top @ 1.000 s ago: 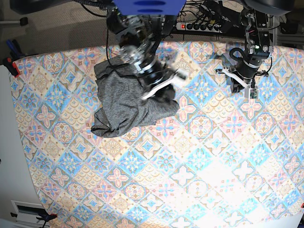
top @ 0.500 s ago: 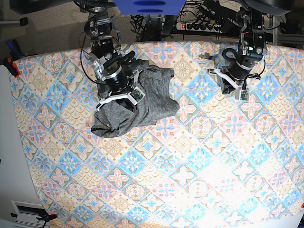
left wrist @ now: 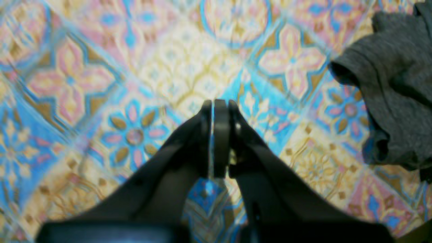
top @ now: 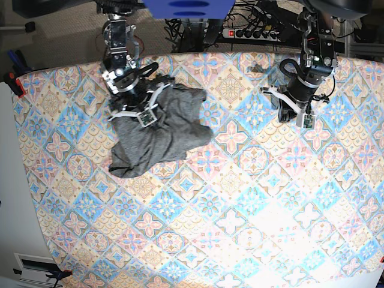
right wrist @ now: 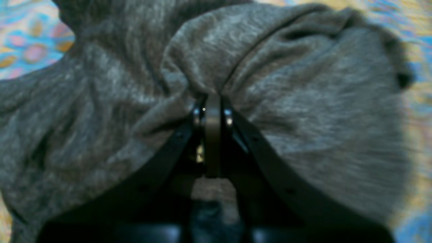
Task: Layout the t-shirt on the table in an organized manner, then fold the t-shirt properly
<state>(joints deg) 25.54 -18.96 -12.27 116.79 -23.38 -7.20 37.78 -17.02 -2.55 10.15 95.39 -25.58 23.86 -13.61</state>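
Base view: crumpled heathered charcoal-grey knit t-shirt [top: 153, 129] lying bunched on desk's [top: 252, 198] far half, left of middle. Right gripper [right wrist: 212, 101] pinching fabric ridge, apparently. Left gripper [left wrist: 216, 108] pressed together, empty. Soft, light, draping; better taking hem or shoulder edges.

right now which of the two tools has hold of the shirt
The right tool, on the base view's left: it is shut with a bunched fold of the t-shirt pinched at its tips. The left tool is shut on nothing, over bare table.
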